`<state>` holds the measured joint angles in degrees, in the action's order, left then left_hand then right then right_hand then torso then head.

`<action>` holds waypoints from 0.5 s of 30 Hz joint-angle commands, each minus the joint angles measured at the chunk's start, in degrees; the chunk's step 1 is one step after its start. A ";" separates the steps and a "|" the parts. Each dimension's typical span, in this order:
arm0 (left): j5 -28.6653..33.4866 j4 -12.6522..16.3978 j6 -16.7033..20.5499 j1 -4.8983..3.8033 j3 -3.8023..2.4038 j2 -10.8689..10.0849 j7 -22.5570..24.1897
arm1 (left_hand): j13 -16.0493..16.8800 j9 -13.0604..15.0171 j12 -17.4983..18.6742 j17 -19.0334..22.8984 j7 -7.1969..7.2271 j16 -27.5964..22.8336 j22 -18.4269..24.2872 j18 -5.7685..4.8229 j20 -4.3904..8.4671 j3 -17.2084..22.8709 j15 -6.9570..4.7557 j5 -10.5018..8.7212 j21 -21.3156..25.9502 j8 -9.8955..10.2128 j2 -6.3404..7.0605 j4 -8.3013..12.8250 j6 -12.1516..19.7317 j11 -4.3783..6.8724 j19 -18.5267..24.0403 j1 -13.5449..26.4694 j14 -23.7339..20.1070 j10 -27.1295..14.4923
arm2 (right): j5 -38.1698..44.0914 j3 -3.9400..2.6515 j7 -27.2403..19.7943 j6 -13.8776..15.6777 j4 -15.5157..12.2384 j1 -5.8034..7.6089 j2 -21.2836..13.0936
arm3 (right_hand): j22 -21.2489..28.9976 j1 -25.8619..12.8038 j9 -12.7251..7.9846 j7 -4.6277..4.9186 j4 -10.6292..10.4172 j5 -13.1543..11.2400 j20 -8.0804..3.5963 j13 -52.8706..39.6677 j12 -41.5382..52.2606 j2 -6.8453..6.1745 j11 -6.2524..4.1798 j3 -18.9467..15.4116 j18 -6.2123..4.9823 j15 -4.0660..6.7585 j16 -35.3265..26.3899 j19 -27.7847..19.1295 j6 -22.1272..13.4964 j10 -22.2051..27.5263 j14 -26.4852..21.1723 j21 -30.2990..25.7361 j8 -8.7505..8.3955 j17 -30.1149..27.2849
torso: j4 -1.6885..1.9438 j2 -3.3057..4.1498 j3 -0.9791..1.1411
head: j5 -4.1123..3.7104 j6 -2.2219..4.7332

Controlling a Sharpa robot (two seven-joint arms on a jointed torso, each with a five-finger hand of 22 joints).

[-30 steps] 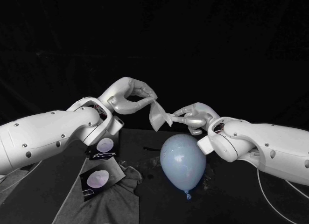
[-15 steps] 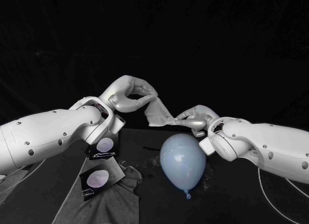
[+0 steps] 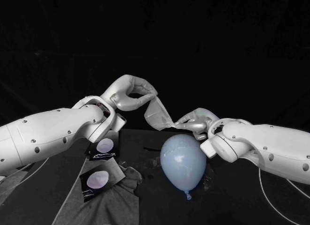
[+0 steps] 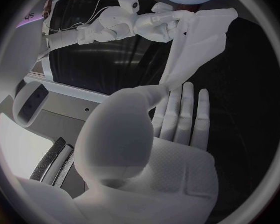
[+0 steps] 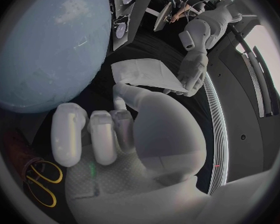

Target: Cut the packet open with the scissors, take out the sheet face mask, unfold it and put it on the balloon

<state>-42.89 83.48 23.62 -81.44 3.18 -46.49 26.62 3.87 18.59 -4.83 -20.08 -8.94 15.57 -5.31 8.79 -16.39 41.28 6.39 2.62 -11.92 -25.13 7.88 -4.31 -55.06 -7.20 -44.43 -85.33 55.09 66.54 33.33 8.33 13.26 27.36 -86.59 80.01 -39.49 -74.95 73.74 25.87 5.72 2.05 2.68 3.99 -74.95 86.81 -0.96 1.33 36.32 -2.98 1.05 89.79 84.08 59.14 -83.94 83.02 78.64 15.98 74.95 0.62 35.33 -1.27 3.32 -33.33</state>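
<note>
The folded white sheet mask (image 3: 157, 112) hangs in the air between both hands, above the table. My left hand (image 3: 131, 93) pinches its upper end. My right hand (image 3: 195, 121) pinches its lower end, just above the top of the pale blue balloon (image 3: 183, 159), which lies on the table with its knot toward me. In the left wrist view the mask (image 4: 196, 45) runs from my left hand (image 4: 177, 149) to my right hand (image 4: 155, 25). The right wrist view shows the mask (image 5: 146, 74), my right hand (image 5: 115, 129), the balloon (image 5: 50, 45) and the yellow-handled scissors (image 5: 43, 184).
Two dark packet pieces with pale round prints (image 3: 104, 147) (image 3: 96, 180) lie at the left under my left arm. A crumpled grey cloth (image 3: 124, 187) lies beside them, left of the balloon.
The right hand has drawn a little down and to the right, and the mask is pulled out longer between the two hands. The balloon has not moved.
</note>
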 commanded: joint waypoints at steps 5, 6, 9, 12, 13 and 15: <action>-0.69 -1.55 0.39 -0.16 -0.11 1.10 0.18 | 0.01 1.90 0.34 -0.09 0.08 0.31 -0.09 -0.19 -0.08 0.38 0.06 0.16 -0.21 -0.40 -0.48 -0.05 -0.37 -0.37 0.52 0.11 -0.37 0.11 | -1.94 0.00 -0.35 -1.71 -0.41 -0.03 -0.15 | -10.94 -5.91 2.58 1.74 -2.30 0.47 0.43 -10.15 -4.34 -2.88 1.36 -2.08 0.00 0.22 0.21 -0.65 -5.22 -1.84 6.98 -3.09 -1.03 15.05 | 0.02 -0.02 -0.01 | -0.02 -0.04; -0.81 -1.67 0.33 -0.16 -0.11 1.21 0.16 | 0.01 1.93 0.36 -0.09 0.07 0.31 -0.10 -0.20 -0.08 0.42 0.07 0.16 -0.22 -0.40 -0.48 -0.02 -0.35 -0.37 0.54 0.13 -0.39 0.09 | -2.41 0.00 -0.79 -1.54 -0.45 -0.02 -0.17 | -10.66 -7.28 2.11 2.36 -3.20 0.47 0.80 -9.38 -5.56 -3.73 1.90 -3.33 -0.16 -0.26 0.12 -1.11 -6.48 -1.06 6.93 -4.03 -1.94 14.85 | 0.01 0.00 -0.02 | -0.01 -0.04; -1.17 -1.94 0.11 -0.17 -0.11 1.47 0.05 | 0.01 1.93 0.36 -0.09 0.07 0.31 -0.10 -0.20 -0.08 0.42 0.07 0.16 -0.22 -0.40 -0.48 -0.02 -0.35 -0.37 0.54 0.13 -0.39 0.09 | -3.63 0.00 -2.07 -1.34 -0.53 -0.02 -0.23 | -8.94 -10.18 0.59 4.02 -5.88 0.42 2.07 -4.84 -12.57 -6.17 3.58 -7.38 -1.21 -1.75 -1.51 -4.10 -11.05 3.77 5.83 -10.00 -5.04 11.26 | 0.01 -0.01 -0.02 | -0.01 -0.03; -1.34 -2.23 -0.01 -0.18 -0.11 1.62 -0.02 | 0.01 1.93 0.36 -0.09 0.07 0.31 -0.10 -0.20 -0.08 0.42 0.07 0.16 -0.22 -0.40 -0.48 -0.02 -0.35 -0.37 0.54 0.13 -0.39 0.09 | -4.30 0.00 -2.93 -1.44 -0.60 -0.02 -0.38 | -8.45 -10.53 -0.02 4.54 -7.25 0.45 2.71 -3.72 -13.99 -6.80 4.00 -9.50 -1.57 -2.18 -1.99 -4.96 -12.75 5.08 5.44 -11.68 -6.19 10.27 | 0.02 0.00 0.00 | 0.01 -0.02; -1.38 -2.34 -0.02 -0.18 -0.11 1.66 -0.04 | 0.01 1.93 0.36 -0.09 0.07 0.31 -0.10 -0.20 -0.08 0.42 0.07 0.16 -0.22 -0.40 -0.48 -0.02 -0.35 -0.37 0.54 0.13 -0.39 0.09 | -4.46 0.00 -3.15 -1.52 -0.60 -0.02 -0.46 | -8.20 -10.56 -0.21 4.71 -7.87 0.50 2.95 -3.13 -14.72 -6.92 4.17 -10.35 -1.75 -2.36 -2.26 -5.40 -13.20 5.75 5.22 -12.55 -6.50 9.71 | 0.03 0.01 0.01 | -0.01 -0.01; -1.44 -2.53 -0.05 -0.18 -0.12 1.69 -0.10 | 0.01 1.93 0.36 -0.09 0.07 0.31 -0.10 -0.20 -0.08 0.42 0.07 0.16 -0.22 -0.40 -0.48 -0.02 -0.35 -0.37 0.54 0.13 -0.39 0.09 | -4.66 0.00 -3.38 -1.71 -0.52 -0.02 -0.64 | -7.63 -10.07 -0.47 4.95 -8.53 0.53 3.26 -1.70 -16.56 -6.98 4.41 -11.38 -2.14 -2.57 -2.90 -6.36 -13.84 7.32 4.71 -14.51 -6.91 8.41 | 0.01 -0.02 -0.02 | -0.01 0.01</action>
<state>-43.78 81.00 23.60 -81.49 3.16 -44.94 26.48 3.87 18.59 -4.83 -20.07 -8.93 15.57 -5.36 8.79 -16.59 41.34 6.39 2.61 -11.92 -25.42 7.95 -4.24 -55.04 -7.20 -44.23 -85.25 55.09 66.54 30.14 8.35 11.96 26.67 -87.11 79.99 -40.05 -74.90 63.62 25.45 10.65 -6.37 3.34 7.22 -74.90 70.62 -7.83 5.67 25.21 -3.98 -1.16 87.08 78.02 45.59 -76.96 83.93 64.48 9.21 74.90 0.64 35.33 -1.28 3.31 -33.35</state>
